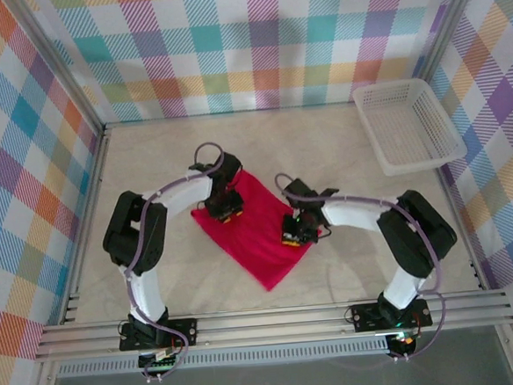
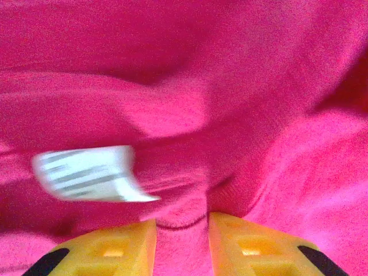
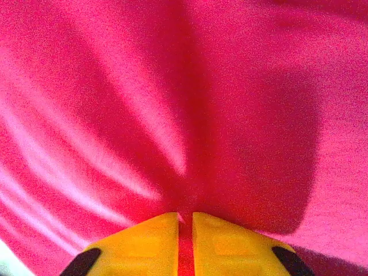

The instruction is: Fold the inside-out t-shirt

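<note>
Two jaws are over t-shirt edges; wide table around.

The left arm and right arm are built of white tubular links and bulky black joint housings; a mauve-grey cable is looped along each; blocky yellow fingers, black-patched at the outer corners, are seen on both.

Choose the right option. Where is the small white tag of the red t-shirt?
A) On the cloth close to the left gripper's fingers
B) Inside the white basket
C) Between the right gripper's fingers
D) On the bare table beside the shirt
A: in the left wrist view the white tag lies on the t-shirt, just up and left of the left gripper, which is part open over the cloth.
</note>
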Motion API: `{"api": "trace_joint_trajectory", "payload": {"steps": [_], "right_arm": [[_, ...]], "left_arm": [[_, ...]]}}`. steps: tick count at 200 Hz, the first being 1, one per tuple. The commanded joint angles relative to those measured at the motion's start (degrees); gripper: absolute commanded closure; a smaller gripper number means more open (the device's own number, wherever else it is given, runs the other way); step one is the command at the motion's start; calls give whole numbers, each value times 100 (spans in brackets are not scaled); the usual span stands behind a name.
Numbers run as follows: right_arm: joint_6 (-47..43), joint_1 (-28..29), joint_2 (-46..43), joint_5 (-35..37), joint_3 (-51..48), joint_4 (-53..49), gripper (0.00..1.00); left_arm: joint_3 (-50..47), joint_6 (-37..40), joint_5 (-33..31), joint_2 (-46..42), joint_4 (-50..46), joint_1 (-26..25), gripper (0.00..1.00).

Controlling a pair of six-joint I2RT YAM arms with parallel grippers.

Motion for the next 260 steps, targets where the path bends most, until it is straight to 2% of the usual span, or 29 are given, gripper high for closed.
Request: {"api": "trace_joint_trajectory", "payload": {"steps": [1, 23, 42, 68, 86, 104, 123, 134, 152, 172, 194, 206, 236, 247, 260], "right_arm": [[151, 320, -550, 397, 166, -98, 76], [-794, 265, -719, 1191, 710, -267, 57], [-1845, 125, -339, 1461, 1348, -151, 46], [-2941, -135, 714, 1320, 2414, -10, 32], [-3412, -255, 1624, 1224, 3410, -425, 29], [-3562, -344, 2376, 1212, 4299, -847, 32], [-3490, -510, 2783, 788, 4643, -768, 42], [-3390, -633, 2994, 602, 4780, -692, 51], [-3143, -824, 3504, 682, 5247, -969, 66], [-2930, -941, 4138, 681, 6050, -1702, 67], [-2837, -963, 4444, 852, 6584, -2364, 64], [-2855, -963, 4296, 921, 6714, -2570, 59], [-3088, -1045, 3358, 1014, 6180, -2209, 24], [-3210, -1124, 3176, 1018, 5954, -1976, 19], [-3321, -1244, 3245, 829, 5912, -1818, 18]], "left_arm": [[892, 709, 37, 25, -625, 160, 69], [1159, 929, -44, -450, -891, 194, 66], [891, 1032, -121, -922, -963, 339, 64], [200, 1052, 53, -1329, -905, 792, 61], [-232, 1072, 402, -1445, -783, 1056, 59], [-532, 1062, 528, -1527, -618, 1109, 58], [-729, 1019, 707, -1452, -345, 1134, 54], [-759, 1021, 754, -1315, -190, 1148, 51], [-730, 1040, 682, -937, 65, 1170, 50], [-558, 1196, 464, -364, 328, 1186, 50], [4, 1429, 78, 184, 23, 1274, 51], [247, 1569, -40, 227, -129, 1293, 50], [208, 1895, -186, -373, -60, 1293, 41], [112, 1972, -292, -636, -37, 1293, 28], [-73, 1988, -453, -956, 38, 1293, 13]]}}
